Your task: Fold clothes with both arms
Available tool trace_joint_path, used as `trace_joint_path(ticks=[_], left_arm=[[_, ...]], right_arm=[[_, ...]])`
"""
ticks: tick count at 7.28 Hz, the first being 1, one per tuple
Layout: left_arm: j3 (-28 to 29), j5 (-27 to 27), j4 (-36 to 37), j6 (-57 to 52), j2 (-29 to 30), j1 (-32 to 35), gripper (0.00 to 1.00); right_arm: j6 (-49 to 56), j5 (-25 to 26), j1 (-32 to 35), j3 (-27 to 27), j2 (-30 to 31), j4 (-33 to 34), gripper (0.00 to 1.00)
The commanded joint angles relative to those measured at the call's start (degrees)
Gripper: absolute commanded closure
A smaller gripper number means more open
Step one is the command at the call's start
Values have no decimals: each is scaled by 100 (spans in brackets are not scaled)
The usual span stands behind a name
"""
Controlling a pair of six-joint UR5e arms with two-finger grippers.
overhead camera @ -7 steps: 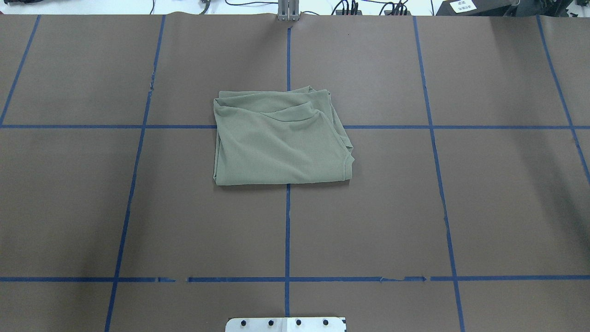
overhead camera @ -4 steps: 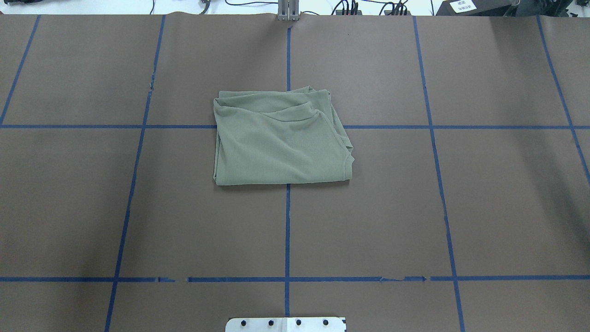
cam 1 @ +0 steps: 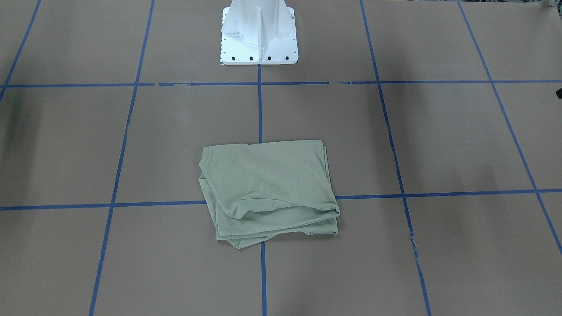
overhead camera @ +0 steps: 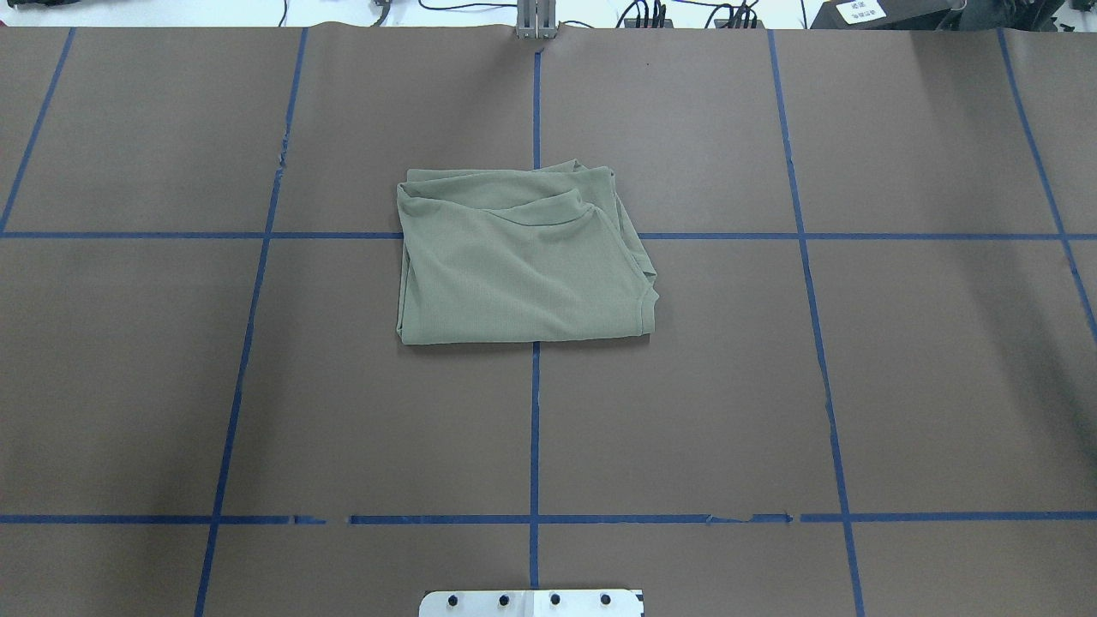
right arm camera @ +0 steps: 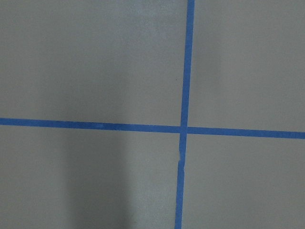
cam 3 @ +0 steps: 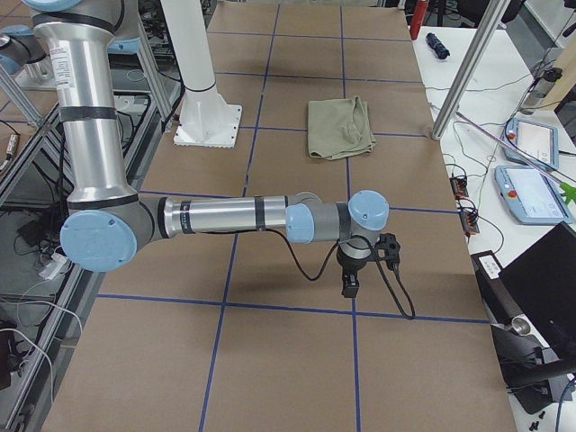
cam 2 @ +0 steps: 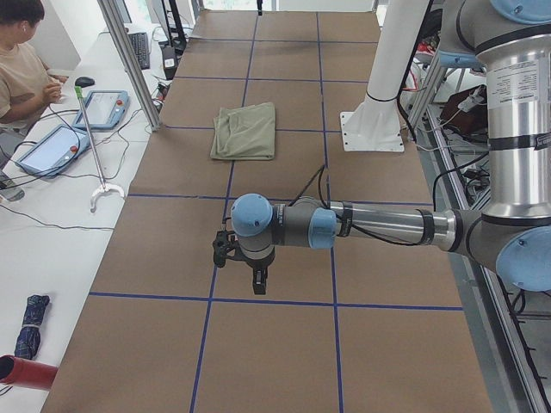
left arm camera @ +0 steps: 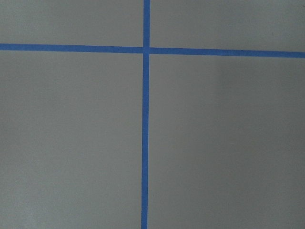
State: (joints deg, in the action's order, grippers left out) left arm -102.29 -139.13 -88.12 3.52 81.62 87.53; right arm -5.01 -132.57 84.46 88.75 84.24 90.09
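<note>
The sage-green shirt (overhead camera: 523, 266) lies folded into a rough rectangle near the table's middle, with layered edges on its far side. It also shows in the front-facing view (cam 1: 268, 188) and in both side views (cam 2: 245, 131) (cam 3: 340, 128). My left gripper (cam 2: 256, 280) hangs over the brown table, far from the shirt, towards the table's left end. My right gripper (cam 3: 349, 286) hangs likewise towards the right end. Both show only in the side views, so I cannot tell whether they are open or shut. Both wrist views show only brown paper and blue tape.
The white pedestal base (cam 1: 259, 35) stands at the robot's side of the table. Blue tape lines (overhead camera: 535, 428) form a grid on the brown paper. An operator (cam 2: 21, 69) sits at a side desk with tablets (cam 2: 108, 107) and a hooked pole (cam 2: 90, 138).
</note>
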Motion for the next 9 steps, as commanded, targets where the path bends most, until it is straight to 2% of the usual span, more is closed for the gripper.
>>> trace_joint_path(ticks=[1, 9], left_arm=[[-11, 0, 5, 9, -5, -8, 0], [86, 53, 23, 35, -75, 1, 0]], right_arm=[[0, 3, 0, 10, 22, -1, 0], [-18, -6, 0, 2, 22, -1, 0]])
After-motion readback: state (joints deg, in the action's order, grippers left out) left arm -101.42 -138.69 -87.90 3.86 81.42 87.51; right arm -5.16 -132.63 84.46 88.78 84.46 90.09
